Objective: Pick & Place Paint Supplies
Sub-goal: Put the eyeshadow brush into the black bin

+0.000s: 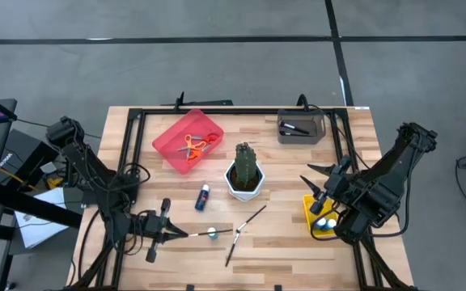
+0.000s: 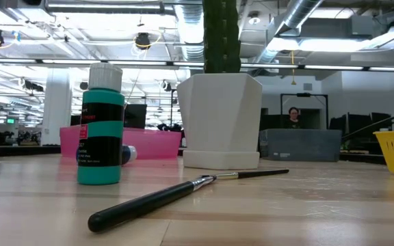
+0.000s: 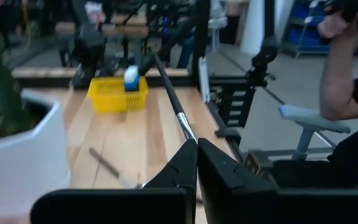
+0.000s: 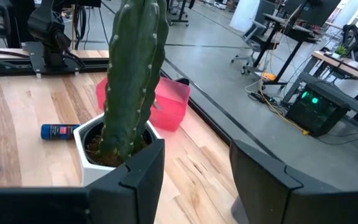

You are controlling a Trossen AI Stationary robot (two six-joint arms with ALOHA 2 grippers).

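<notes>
My left gripper (image 1: 176, 233) is near the front left of the table, shut on a thin dark paintbrush (image 1: 196, 233) that points toward the right edge. A teal bottle with a white cap (image 2: 101, 126) stands upright beside that brush. A second brush (image 2: 183, 193) lies flat on the table in front of the cactus pot. A blue bottle (image 1: 203, 196) lies on its side left of the pot. Orange scissors (image 1: 192, 146) lie in the pink tray (image 1: 168, 137). My right gripper (image 1: 318, 191) hangs open above the yellow basket (image 1: 309, 212), which holds bottles (image 1: 325, 222). My left gripper pinches the paintbrush between its two shut fingertips, just behind the silvery ferrule (image 3: 184, 126). The fingers come roughly level from the table's left and lie along the brush. The dark handle (image 3: 166, 84) sticks out past the fingertips, rising over the table toward the yellow basket (image 3: 117, 96).
The green cactus in its white pot (image 1: 245, 174) stands mid-table, close in front of my right gripper (image 4: 194, 180). A grey bin (image 1: 300, 128) sits at the far right. A black frame rims the table. A person's arm (image 3: 337, 68) shows beyond the table's right side.
</notes>
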